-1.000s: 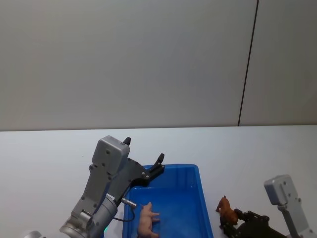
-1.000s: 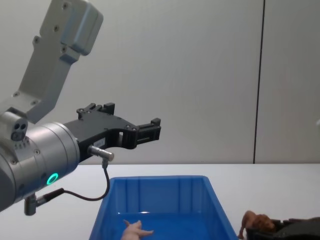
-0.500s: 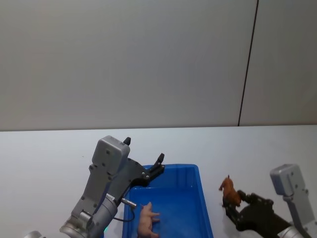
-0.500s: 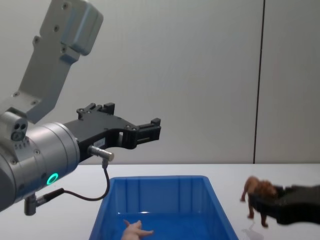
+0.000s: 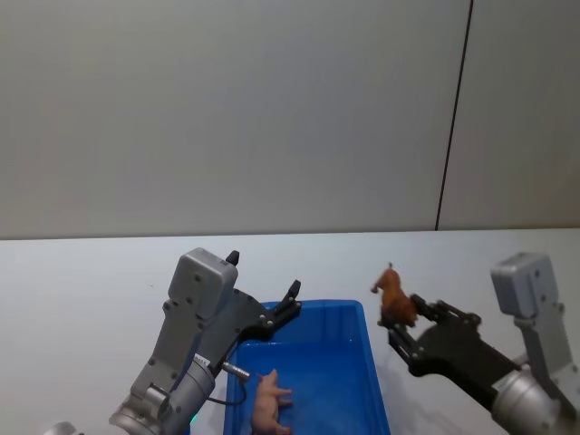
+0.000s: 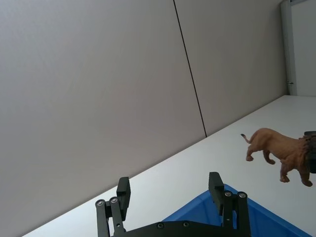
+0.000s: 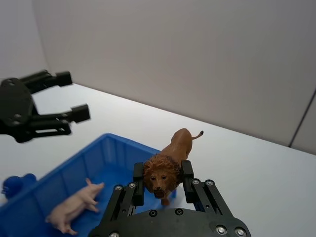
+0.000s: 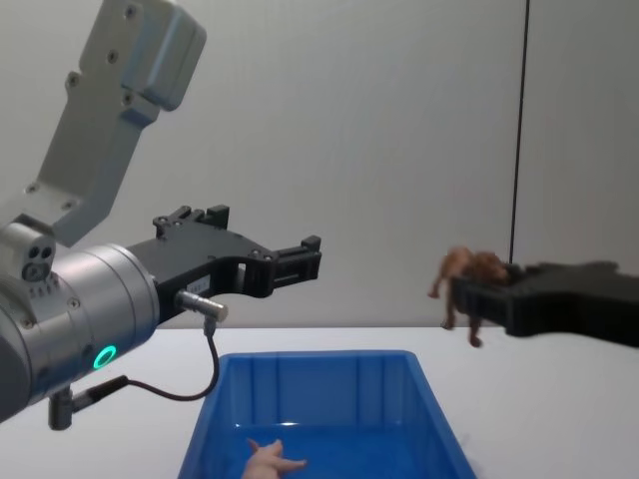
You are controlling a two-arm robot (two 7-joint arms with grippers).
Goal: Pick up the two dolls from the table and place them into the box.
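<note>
The blue bin (image 5: 331,362) stands on the white table (image 5: 91,272) and has the pink pig (image 5: 270,403) in it, lying on its side on the bin floor near the robot's end and towards the left wall. The brown lion (image 5: 394,304) is not in the bin. It hangs in the air, well above the table, beside the bin's far right corner. The right gripper (image 7: 163,180) holds it there: the two black fingers (image 7: 138,181) are closed on the mane at both sides of the head, and the body and tail stick out forward, away from the wrist. The right arm reaches in from the right side at a height clearly over the bin's rim. The left gripper (image 6: 169,185) is raised over the bin's far left corner, with its fingers spread wide apart and nothing between them. The near end of the bin is cut off at the lower edge of the head and chest views, and the chest view catches just a part of the pig. The lion is not yet over the bin's inside but over the table next to it.
</note>
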